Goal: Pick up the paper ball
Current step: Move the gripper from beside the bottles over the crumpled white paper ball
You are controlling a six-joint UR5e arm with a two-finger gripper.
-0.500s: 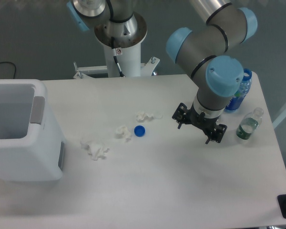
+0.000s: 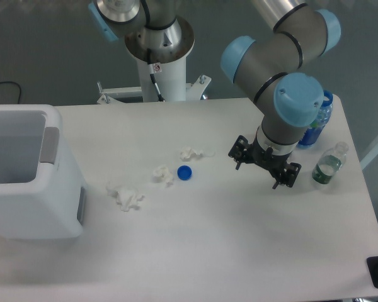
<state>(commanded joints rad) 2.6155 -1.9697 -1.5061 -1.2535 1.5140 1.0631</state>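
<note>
The paper ball (image 2: 126,197) is the largest crumpled white wad and lies on the table's left part, close to the white bin. Two smaller white wads lie further right, one (image 2: 163,174) next to the blue bottle cap (image 2: 184,172) and one (image 2: 194,153) behind it. My gripper (image 2: 264,165) points down over the right part of the table, far to the right of the paper ball. Its jaws look spread and hold nothing.
A white bin (image 2: 25,176) stands at the left edge. A blue bottle (image 2: 318,123) and a small clear bottle with green liquid (image 2: 329,165) stand at the right, close to the gripper. The robot base (image 2: 159,56) is at the back.
The arm has shifted very slightly to the right. The wads and the cap have not moved.
</note>
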